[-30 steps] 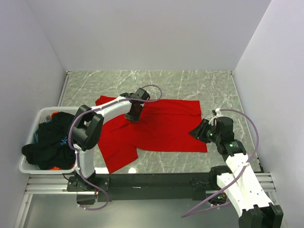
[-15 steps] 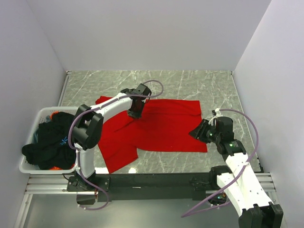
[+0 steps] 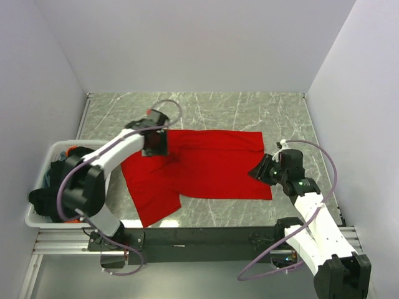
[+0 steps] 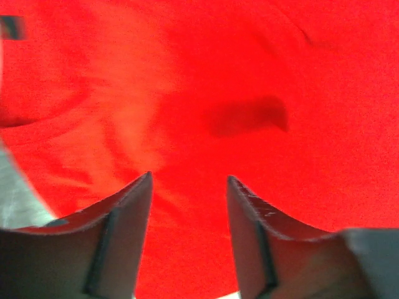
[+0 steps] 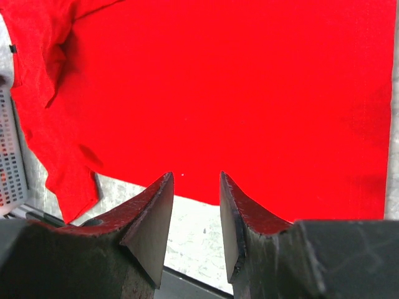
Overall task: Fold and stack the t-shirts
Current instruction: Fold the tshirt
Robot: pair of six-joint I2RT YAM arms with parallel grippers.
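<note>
A plain red t-shirt (image 3: 206,168) lies spread flat on the marble table, one sleeve reaching toward the near edge. My left gripper (image 3: 156,144) hovers over its upper left part; in the left wrist view the left gripper (image 4: 189,180) is open, with only red t-shirt (image 4: 262,75) cloth below and nothing between the fingers. My right gripper (image 3: 260,169) sits at the shirt's right edge. In the right wrist view the right gripper (image 5: 195,177) is open over the red t-shirt (image 5: 237,93), near its edge. Black t-shirts (image 3: 62,187) are piled in the basket.
The white slotted basket (image 3: 59,222) stands at the table's left near corner, and its wall (image 5: 9,168) shows in the right wrist view. White walls close in the table (image 3: 249,109) on three sides. A dark rail runs along the near edge.
My left gripper has opened, letting go of the red cloth, and has swung left from the shirt's top middle to its upper left. The right arm has barely moved.
</note>
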